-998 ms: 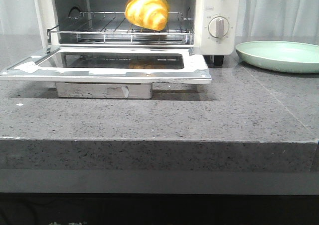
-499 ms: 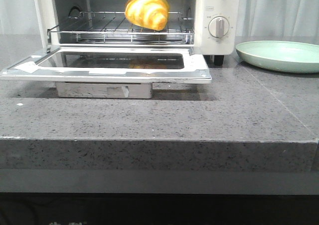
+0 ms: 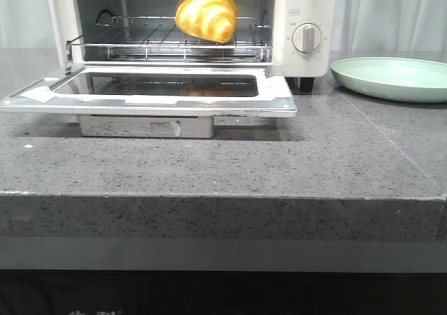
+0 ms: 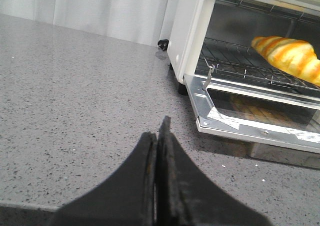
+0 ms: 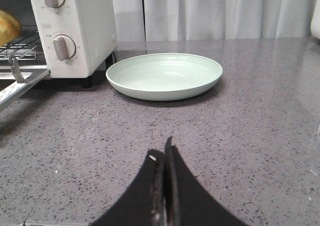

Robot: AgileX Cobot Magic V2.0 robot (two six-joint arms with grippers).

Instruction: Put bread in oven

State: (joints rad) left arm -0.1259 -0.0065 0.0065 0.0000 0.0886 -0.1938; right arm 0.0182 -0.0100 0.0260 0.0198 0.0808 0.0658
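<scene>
Nearest in each wrist view is that arm's own pincer. The left pincer (image 4: pixel 159 151) is clenched on nothing, its black fingers pressed flat together above bare counter (image 4: pixel 75 110), well short of the oven (image 4: pixel 192 30). The right pincer (image 5: pixel 165 178) is likewise clenched and empty, low over the counter in front of the green plate (image 5: pixel 165 75). Neither arm shows in the front view.

Further back, the oven door (image 3: pixel 150 95) lies dropped flat, and beyond it the bread (image 3: pixel 206 15) sits on the wire rack (image 3: pixel 140 35) inside the cavity, right of centre and near the rack's front edge. The plate is bare.

Judging by this, the placing looks done — what remains is only to stay clear. Doing that well means keeping both pincers low and away from the open door's edge, since a knock there could shake the rack and roll the glossy roll forward. If the door is to be shut, lift it from below its front lip, slowly, and check the bread sits behind the door's swing first.

The bread's long axis runs roughly across the oven, side to side — slightly skewed, its blunter left end higher in the front view and its tapered tip pointing down toward the right front. In the left wrist view that taper aims toward the knob side.
</scene>
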